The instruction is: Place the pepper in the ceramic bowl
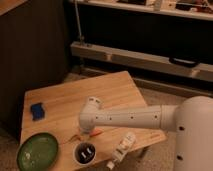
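Wooden table (65, 100): pepper (96, 133) (orange-red) lies by hand (85, 131).

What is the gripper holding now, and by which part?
Cannot tell: the gripper is down at the thin orange-red pepper, with any hold hidden under the white arm.

1. One ceramic bowl (38, 150): green, round and shallow, taken here as the landmark.
2. One pepper (95, 133): orange-red, lying to the right of the bowl and partly hidden under the arm.
3. One small dark cup (85, 153) with a white rim, to the right of the bowl and apart from it.
4. One white bottle (123, 146), lying on its side farther right of the bowl, beyond the cup.
5. One blue block (36, 110), behind the bowl.
6. One wooden table (110, 92), under the bowl.
7. One white robot arm (130, 118), reaching in from the right toward the bowl.
8. One gripper (83, 133), low over the tabletop to the right of the bowl.
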Available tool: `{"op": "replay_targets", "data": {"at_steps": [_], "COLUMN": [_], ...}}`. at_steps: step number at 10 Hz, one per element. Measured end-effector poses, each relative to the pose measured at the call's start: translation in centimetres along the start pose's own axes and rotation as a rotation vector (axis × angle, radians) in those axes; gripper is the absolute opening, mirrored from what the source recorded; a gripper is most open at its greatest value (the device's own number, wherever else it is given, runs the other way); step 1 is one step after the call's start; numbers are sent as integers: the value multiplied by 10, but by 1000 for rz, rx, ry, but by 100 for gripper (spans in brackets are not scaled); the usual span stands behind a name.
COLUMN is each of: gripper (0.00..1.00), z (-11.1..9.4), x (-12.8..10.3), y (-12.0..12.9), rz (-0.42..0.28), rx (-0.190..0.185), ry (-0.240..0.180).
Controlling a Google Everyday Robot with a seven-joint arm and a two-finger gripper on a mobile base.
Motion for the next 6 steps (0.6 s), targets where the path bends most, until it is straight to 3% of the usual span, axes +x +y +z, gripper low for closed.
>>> {"op": "replay_targets", "data": {"at_steps": [4, 6], "gripper": [11, 11], "z": [-9, -31], "x": [-25, -65], "y": [-1, 8], "rz": [-37, -104], "rx": [-11, -3], "ry": [-37, -73]}}
